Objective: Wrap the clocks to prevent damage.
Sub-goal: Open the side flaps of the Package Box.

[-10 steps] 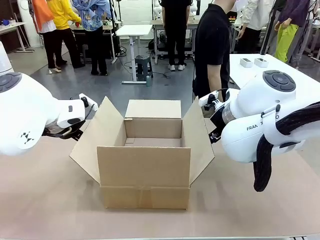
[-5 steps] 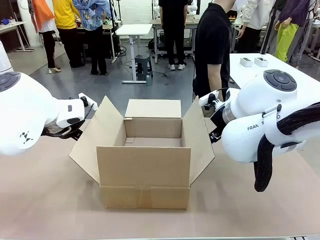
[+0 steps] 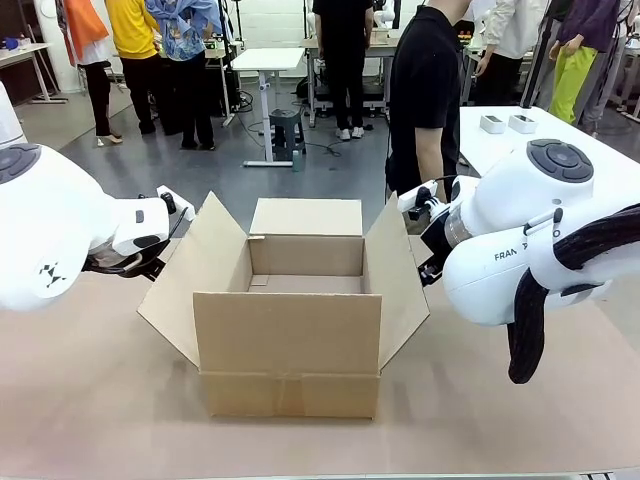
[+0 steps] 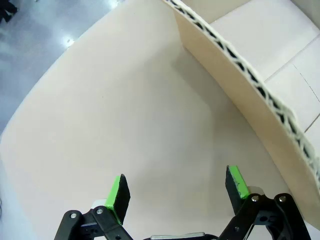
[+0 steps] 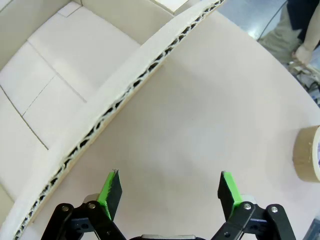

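Cardboard box [image 3: 288,345] flaps spread, left tool [image 4: 175,175] and right tool [image 5: 169,173] released, beside flap edges, over table [image 5: 210,115]

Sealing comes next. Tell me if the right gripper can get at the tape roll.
Probably yes: the right gripper is open over bare table, the tape roll lies nearby with nothing between; the box flap is on the other side.

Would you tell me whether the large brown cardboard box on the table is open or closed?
Open: the large brown cardboard box has its side flaps splayed outward, rear flap upright, bare floor showing inside.
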`<action>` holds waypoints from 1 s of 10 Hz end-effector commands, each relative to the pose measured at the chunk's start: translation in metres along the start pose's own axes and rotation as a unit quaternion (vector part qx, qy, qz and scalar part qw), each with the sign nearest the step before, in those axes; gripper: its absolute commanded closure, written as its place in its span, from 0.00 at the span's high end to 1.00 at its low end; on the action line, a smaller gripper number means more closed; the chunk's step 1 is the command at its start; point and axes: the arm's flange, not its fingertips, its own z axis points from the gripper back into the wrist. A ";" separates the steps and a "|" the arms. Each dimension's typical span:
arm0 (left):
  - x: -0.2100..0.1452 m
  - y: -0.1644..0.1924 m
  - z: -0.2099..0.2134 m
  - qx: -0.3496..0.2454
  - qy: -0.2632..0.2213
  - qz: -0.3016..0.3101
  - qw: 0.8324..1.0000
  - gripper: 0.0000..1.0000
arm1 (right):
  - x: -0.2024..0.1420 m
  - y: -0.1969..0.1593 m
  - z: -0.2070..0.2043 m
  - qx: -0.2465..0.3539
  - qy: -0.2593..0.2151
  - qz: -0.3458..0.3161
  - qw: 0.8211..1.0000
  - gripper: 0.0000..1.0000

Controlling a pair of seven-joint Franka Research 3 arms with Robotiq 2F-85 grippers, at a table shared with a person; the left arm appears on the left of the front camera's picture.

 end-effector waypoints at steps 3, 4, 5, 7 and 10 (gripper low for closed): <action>0.028 0.034 0.068 -0.001 -0.002 -0.088 0.996 1.00 | 0.014 -0.036 0.058 -0.004 0.049 -0.001 0.999 1.00; 0.037 0.037 0.098 0.005 -0.006 -0.098 0.995 1.00 | 0.021 -0.042 0.089 -0.010 0.046 -0.008 0.999 1.00; 0.051 0.038 0.132 0.009 -0.004 -0.110 0.994 1.00 | 0.031 -0.043 0.131 -0.023 0.048 -0.012 0.999 1.00; 0.060 0.031 0.179 0.025 0.000 -0.127 0.992 1.00 | 0.043 -0.027 0.202 -0.054 0.038 -0.004 0.998 1.00; 0.061 0.028 0.192 0.018 -0.009 -0.119 0.993 1.00 | 0.040 -0.028 0.217 -0.041 0.032 0.001 0.999 1.00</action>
